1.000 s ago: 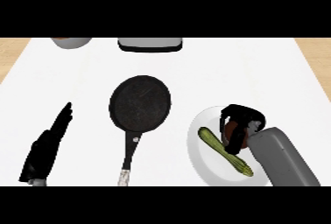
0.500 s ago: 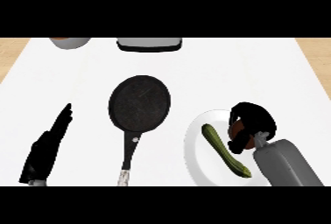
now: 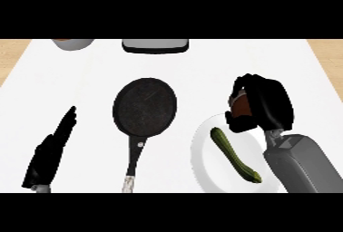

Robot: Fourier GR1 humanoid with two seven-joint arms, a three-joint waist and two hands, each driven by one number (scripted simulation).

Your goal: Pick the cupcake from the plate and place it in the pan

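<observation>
The black right hand point(image 3: 268, 103) curls round the brown cupcake point(image 3: 241, 107), apparently held over the far edge of the round white plate point(image 3: 203, 156), right of the black frying pan point(image 3: 145, 105). The left hand point(image 3: 51, 152) lies straight-fingered at the white bench's point(image 3: 295, 72) left.

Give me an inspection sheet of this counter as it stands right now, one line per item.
Surface: white counter, no spills seen.
Job's things: brown cupcake inside the curled fingers of the right hand, at the far edge of the plate; whether it touches the plate cannot be told. Black pan left of the plate, nothing in it.
Clutter: green vegetable lying on the plate; bowl and grey box-like item at the far edge.
Hands: right hand curled round the cupcake; left hand open, resting at the left.
Cables: nothing seen.
Surroundings: wood-coloured strips beyond the counter's far corners.
</observation>
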